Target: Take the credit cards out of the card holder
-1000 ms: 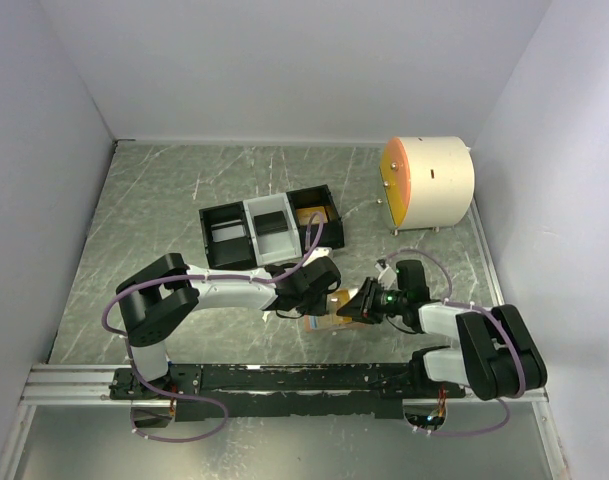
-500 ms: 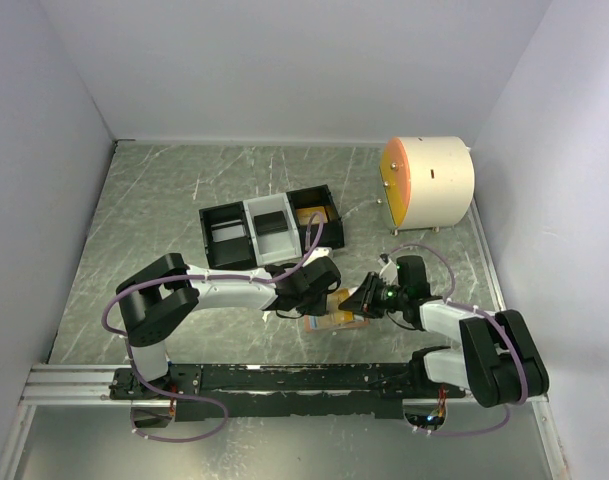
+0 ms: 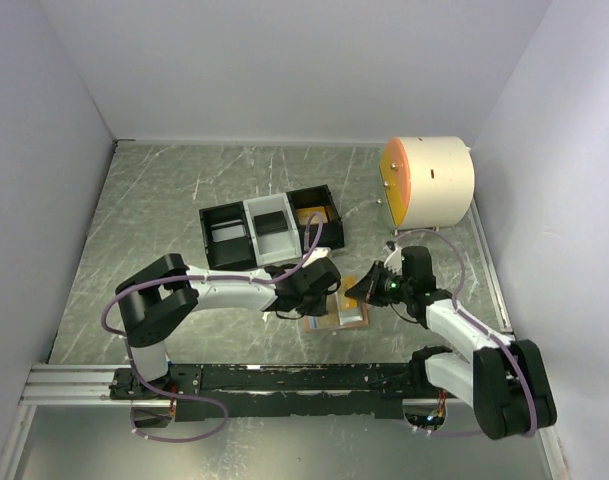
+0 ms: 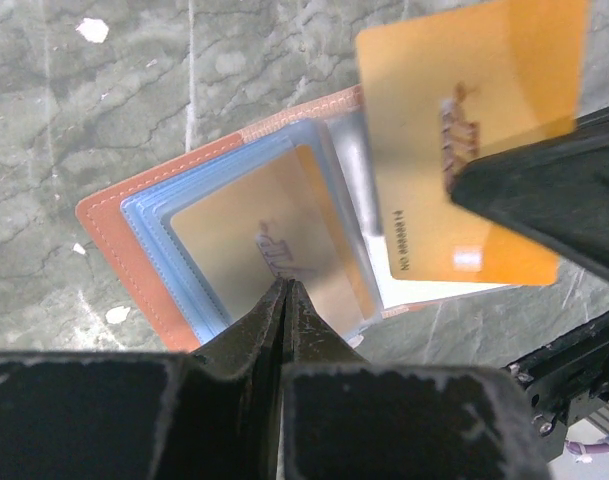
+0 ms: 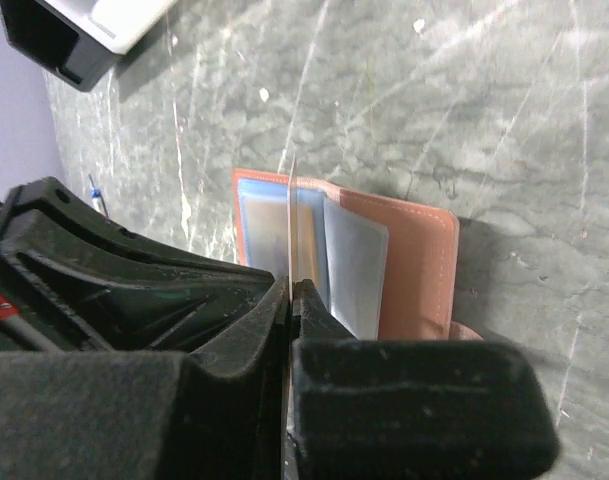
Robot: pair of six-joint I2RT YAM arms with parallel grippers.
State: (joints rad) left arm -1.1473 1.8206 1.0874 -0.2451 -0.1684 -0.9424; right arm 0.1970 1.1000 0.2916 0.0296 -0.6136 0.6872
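The salmon card holder point(image 4: 114, 240) lies open on the table, its pale blue pocket panels up. My left gripper point(image 4: 286, 287) is shut, its tips pressed down on a pocket panel that holds a pale gold card point(image 4: 254, 225). My right gripper point(image 5: 291, 285) is shut on an orange credit card point(image 4: 464, 140), which hangs clear above the holder's right half. In the right wrist view that card point(image 5: 290, 200) shows edge-on above the card holder point(image 5: 419, 260). From above, both grippers meet over the card holder point(image 3: 332, 318), the right gripper point(image 3: 369, 290) raised beside the left gripper point(image 3: 324, 292).
A black-and-grey three-compartment tray point(image 3: 269, 228) sits just behind the arms, with something orange in its right compartment. A white drum with an orange face point(image 3: 429, 183) stands at the back right. White walls close in the marbled table on three sides.
My right gripper closed on the orange card and rose back and away from the holder, drawing the card out. The left gripper stayed pressed on the holder.
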